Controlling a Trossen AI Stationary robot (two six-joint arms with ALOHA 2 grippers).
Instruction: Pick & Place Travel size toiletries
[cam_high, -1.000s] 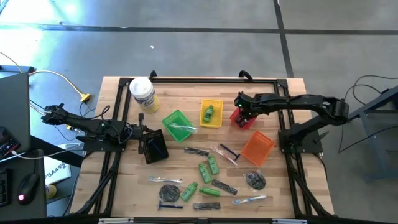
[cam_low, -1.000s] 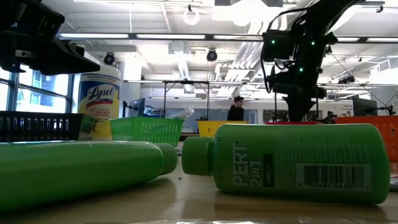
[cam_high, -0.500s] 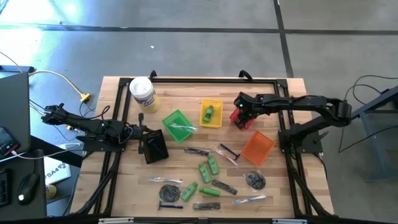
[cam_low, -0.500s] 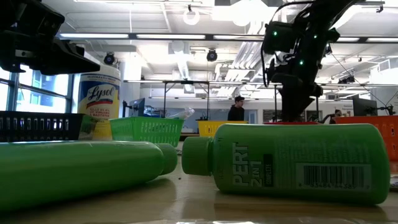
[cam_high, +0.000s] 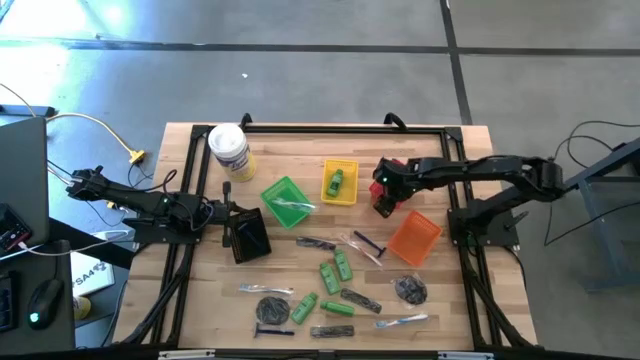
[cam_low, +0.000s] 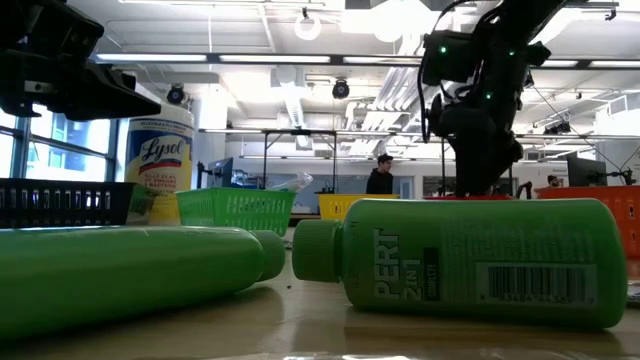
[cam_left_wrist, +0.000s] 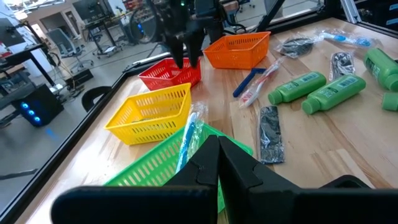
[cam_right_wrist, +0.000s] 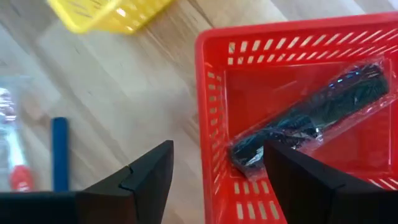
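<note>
My right gripper (cam_high: 383, 192) (cam_right_wrist: 214, 180) hangs open over the red basket (cam_high: 392, 196) (cam_right_wrist: 280, 93), pointing steeply down, with the basket's wall between its fingers and nothing held. A dark comb in clear wrap (cam_right_wrist: 311, 121) lies on the basket's floor. My left gripper (cam_high: 226, 214) (cam_left_wrist: 217, 163) waits shut at the table's left, beside the black basket (cam_high: 248, 239). A green bottle (cam_high: 335, 182) lies in the yellow basket (cam_high: 340, 170) and a wrapped toothbrush (cam_high: 292, 205) in the green basket (cam_high: 284, 192). Green bottles (cam_high: 335, 270) (cam_low: 480, 262), dark discs (cam_high: 410, 289), a razor (cam_high: 368, 241) and wrapped pieces (cam_high: 400, 321) lie flat on the table.
An orange basket (cam_high: 414, 238) sits to the near side of the red one. A big white-lidded Lysol jar (cam_high: 230, 150) (cam_low: 160, 160) stands at the far left. A black frame (cam_high: 345, 128) runs round the tabletop. A person (cam_low: 379, 176) stands far off in the room.
My right gripper has opened over the red basket and swung a little toward the table's near edge, tipping slightly. My left arm has kept still.
</note>
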